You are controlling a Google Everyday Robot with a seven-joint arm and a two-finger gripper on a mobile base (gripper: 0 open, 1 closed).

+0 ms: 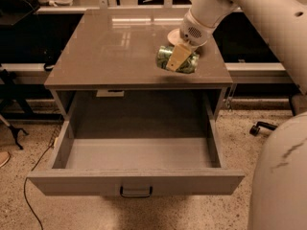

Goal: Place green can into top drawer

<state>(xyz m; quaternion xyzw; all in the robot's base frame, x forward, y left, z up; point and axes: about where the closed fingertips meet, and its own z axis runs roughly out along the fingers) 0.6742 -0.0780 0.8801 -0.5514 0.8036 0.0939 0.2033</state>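
Observation:
The green can [168, 58] has a mottled leafy pattern and lies on its side in my gripper [178, 60], over the front right part of the cabinet top [110, 51]. My gripper is shut on the can, with a tan finger [176, 57] across its front. My arm reaches in from the upper right. The top drawer [136, 159] below is pulled wide open, and its inside is bare. Its flat front has a small dark pull handle [136, 192] at the centre.
A cream round bowl [173, 34] sits on the cabinet top just behind my gripper, partly hidden by it. My robot body [280, 176] fills the lower right. A cable [29, 186] and dark stand legs [12, 128] are on the speckled floor at the left.

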